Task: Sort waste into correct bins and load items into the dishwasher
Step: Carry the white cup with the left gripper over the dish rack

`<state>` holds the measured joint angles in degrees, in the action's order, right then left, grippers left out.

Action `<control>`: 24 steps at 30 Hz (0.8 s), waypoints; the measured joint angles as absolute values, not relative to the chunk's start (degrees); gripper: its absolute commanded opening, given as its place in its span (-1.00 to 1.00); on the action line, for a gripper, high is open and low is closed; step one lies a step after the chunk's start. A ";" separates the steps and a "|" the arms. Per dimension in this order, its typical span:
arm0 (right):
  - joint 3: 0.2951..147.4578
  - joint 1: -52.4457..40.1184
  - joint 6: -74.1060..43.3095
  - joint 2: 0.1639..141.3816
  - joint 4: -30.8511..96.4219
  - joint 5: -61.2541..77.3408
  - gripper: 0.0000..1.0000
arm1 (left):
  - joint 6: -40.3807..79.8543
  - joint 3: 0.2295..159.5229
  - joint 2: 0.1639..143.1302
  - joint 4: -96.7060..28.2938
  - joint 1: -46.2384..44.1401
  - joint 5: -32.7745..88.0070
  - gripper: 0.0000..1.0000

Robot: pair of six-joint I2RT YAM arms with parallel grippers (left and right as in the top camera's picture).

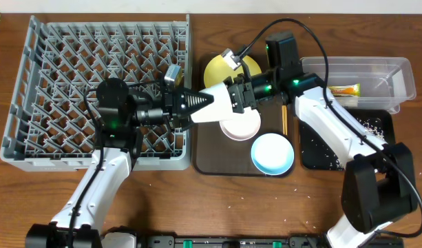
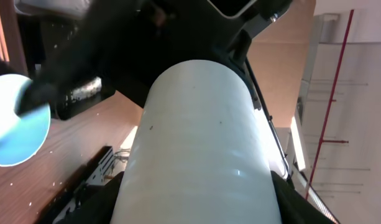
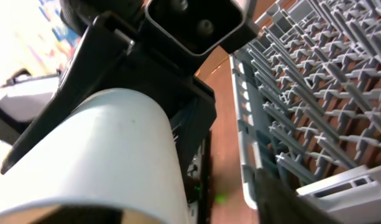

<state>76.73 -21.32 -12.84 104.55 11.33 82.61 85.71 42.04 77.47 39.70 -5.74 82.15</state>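
Observation:
The small pale green cup (image 1: 214,105) hangs on its side over the brown tray, between my two grippers. My left gripper (image 1: 205,105) reaches in from the left and is shut on the cup (image 2: 202,149), a dark finger (image 2: 112,202) pressed against each side. My right gripper (image 1: 230,98) stands open at the cup's other end. In the right wrist view the cup (image 3: 97,155) lies to the left, with a clear gap to my right gripper's finger (image 3: 283,196). The grey dishwasher rack (image 1: 32,83) is at the left.
On the brown tray (image 1: 207,162) sit a white bowl (image 1: 239,127), a light blue bowl (image 1: 272,153), a yellow plate (image 1: 221,69) and chopsticks (image 1: 284,118). The clear container (image 1: 396,72) holds a wrapper (image 1: 343,89). The black tray (image 1: 383,148) holds crumbs (image 1: 365,124).

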 measured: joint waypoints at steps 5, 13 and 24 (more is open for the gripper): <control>76.66 -17.43 -13.13 104.62 11.05 82.24 0.93 | 85.21 42.04 77.47 39.75 -4.84 82.15 -0.37; 76.64 -7.22 -13.34 104.60 14.46 76.97 0.98 | 78.39 42.04 77.47 39.64 3.27 79.59 -0.36; 76.90 -8.78 -7.20 96.97 35.70 52.99 0.98 | 62.24 43.13 77.49 16.64 13.61 63.40 -0.36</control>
